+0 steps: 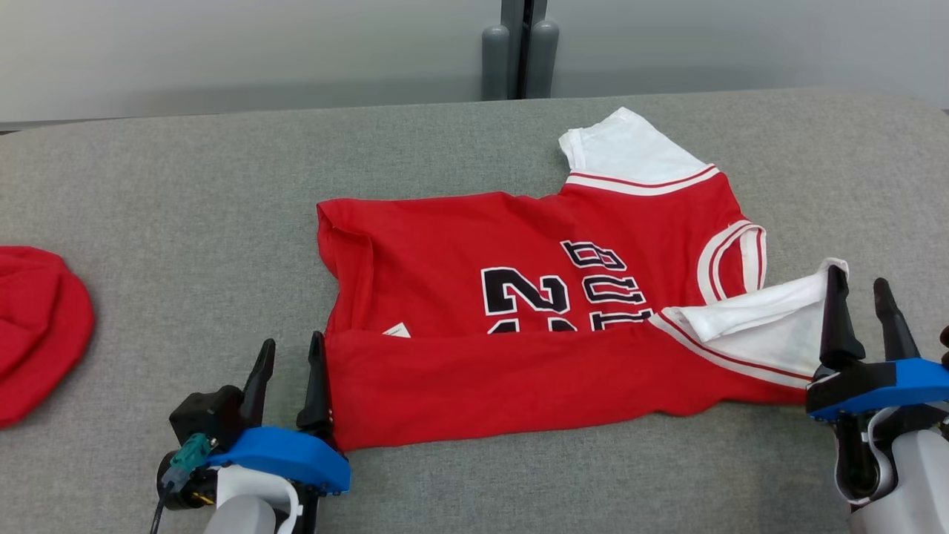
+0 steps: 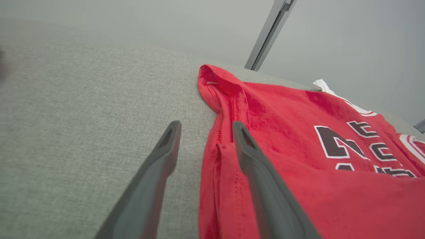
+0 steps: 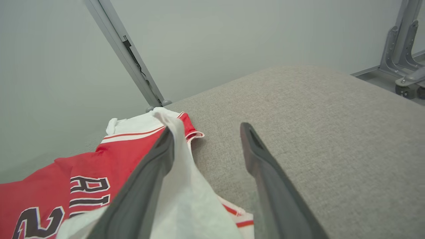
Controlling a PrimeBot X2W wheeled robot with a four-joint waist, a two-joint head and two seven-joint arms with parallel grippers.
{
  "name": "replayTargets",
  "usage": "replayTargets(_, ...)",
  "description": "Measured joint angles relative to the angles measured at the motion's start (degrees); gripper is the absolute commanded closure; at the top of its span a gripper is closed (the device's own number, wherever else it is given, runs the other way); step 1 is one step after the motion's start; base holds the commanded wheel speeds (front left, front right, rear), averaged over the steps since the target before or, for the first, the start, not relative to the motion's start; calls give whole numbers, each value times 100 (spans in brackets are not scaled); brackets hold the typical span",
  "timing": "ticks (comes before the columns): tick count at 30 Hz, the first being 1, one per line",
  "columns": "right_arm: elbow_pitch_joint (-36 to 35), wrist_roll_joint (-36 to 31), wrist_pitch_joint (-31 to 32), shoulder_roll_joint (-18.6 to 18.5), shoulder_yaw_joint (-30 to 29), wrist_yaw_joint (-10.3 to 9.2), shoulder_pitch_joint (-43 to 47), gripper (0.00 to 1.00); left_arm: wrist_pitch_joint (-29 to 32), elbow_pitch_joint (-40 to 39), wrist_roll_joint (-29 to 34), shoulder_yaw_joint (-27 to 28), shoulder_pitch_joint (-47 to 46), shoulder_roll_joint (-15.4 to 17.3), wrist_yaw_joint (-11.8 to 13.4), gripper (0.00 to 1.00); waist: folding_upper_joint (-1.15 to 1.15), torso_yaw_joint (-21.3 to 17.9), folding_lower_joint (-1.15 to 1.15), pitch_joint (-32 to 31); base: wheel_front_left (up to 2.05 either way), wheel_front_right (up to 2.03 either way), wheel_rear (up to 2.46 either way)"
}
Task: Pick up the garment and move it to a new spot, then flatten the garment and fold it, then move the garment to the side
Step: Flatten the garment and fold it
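The garment [image 1: 519, 297] is a red jersey with white sleeves and black lettering, lying in the middle of the grey fabric table [image 1: 185, 208]. Its near edge is folded up over the front. My left gripper [image 1: 292, 343] stands open at the folded hem's left corner. In the left wrist view the gripper [image 2: 206, 125] has one finger over the red cloth [image 2: 292, 139] and the other over bare table. My right gripper [image 1: 858, 278] is open at the near white sleeve. In the right wrist view that sleeve [image 3: 186, 179] drapes against the left finger of the gripper [image 3: 206, 128].
Another red cloth [image 1: 37, 326] lies at the table's left edge. A grey post [image 1: 519, 48] stands behind the table against a pale wall. A metal frame on castors [image 3: 403, 49] stands off the table's right side.
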Motion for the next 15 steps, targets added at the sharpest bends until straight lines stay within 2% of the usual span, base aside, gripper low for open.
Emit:
replayTargets(9, -166, -75, -1, 147, -271, 0, 723, 0, 1, -119, -475, -200, 706, -1, -32, 0, -1, 22, -1, -153, 0, 0, 0)
replayTargets(15, -194, -78, -1, 192, -446, 0, 952, 0, 0, -23, -705, -388, 788, -9, -67, 0, -1, 14, -1, -177, 0, 0, 0)
